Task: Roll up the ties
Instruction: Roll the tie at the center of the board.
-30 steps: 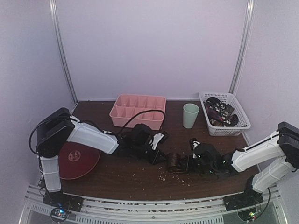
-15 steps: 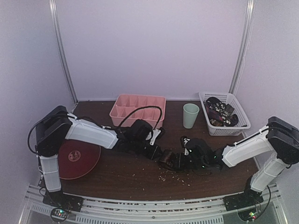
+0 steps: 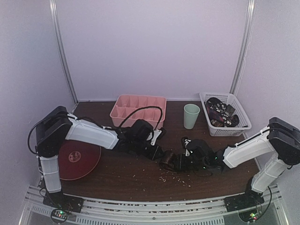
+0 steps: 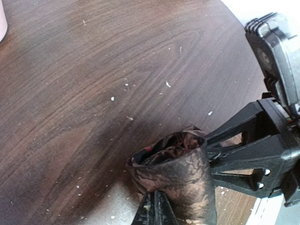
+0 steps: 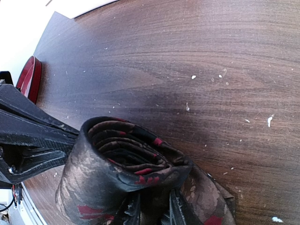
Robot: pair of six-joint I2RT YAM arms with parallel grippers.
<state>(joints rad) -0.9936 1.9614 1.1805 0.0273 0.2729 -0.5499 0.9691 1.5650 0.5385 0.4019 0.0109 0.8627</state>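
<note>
A dark brown tie with red flecks, rolled into a coil [image 3: 168, 160], stands on the wooden table between my two grippers. From the left, my left gripper [image 3: 158, 153] comes in low; in the left wrist view its tips [image 4: 157, 208] are pressed together, nipping the coil's [image 4: 180, 171] outer layer at the lower edge. My right gripper [image 3: 179, 162] comes from the right. Seen from the right wrist, the right gripper [image 5: 157, 208] is shut on the coil's [image 5: 124, 154] wall, with fabric between the fingers. A loose tail of tie [image 5: 211, 197] lies beside it.
A pink divided tray [image 3: 123, 110] sits at the back, with a green cup [image 3: 191, 116] to its right. A white basket [image 3: 241, 123] at the right holds more dark ties. A red plate [image 3: 77, 159] lies by the left arm. Pale crumbs [image 3: 164, 177] dot the table.
Both grippers and the coil have shifted a little to the left, the right arm stretching further in. In the last half second almost nothing has moved.
</note>
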